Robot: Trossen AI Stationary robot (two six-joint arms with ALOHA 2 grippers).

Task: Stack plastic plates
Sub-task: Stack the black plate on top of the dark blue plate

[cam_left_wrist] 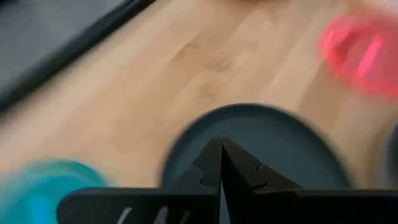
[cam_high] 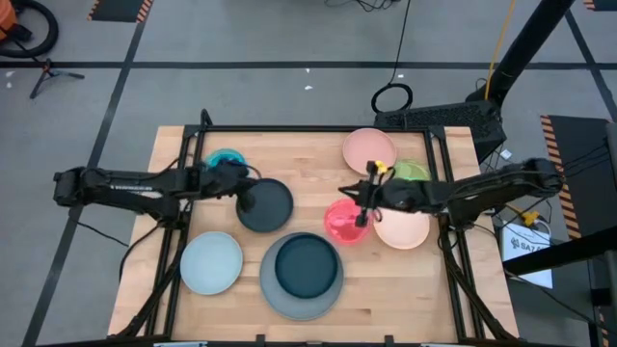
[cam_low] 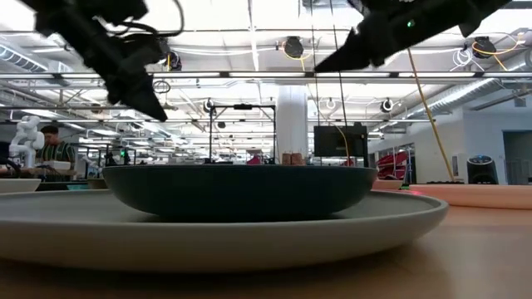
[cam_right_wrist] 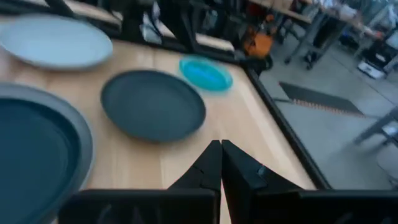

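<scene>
A large grey plate [cam_high: 273, 294] lies near the front edge with a dark navy plate [cam_high: 307, 265] resting in it. A second navy plate [cam_high: 268, 207] lies flat on the table. My left gripper [cam_high: 246, 200] is shut and empty over this plate's left rim [cam_left_wrist: 261, 149], raised above it in the low view [cam_low: 158, 112]. My right gripper [cam_high: 363, 205] is shut and empty just behind the back rim of the red-pink plate [cam_high: 342, 224], also raised [cam_low: 320, 66]. Teal [cam_high: 227, 159], pale blue [cam_high: 211, 262], two peach [cam_high: 369, 149] [cam_high: 405, 229] and green [cam_high: 415, 172] plates lie around them.
The plates lie spread over the wooden table [cam_high: 318, 159] inside a black frame. A bare strip of wood runs between the second navy plate and the red-pink plate. The green plate is partly hidden under my right arm. A person [cam_low: 54, 149] sits far off in the room.
</scene>
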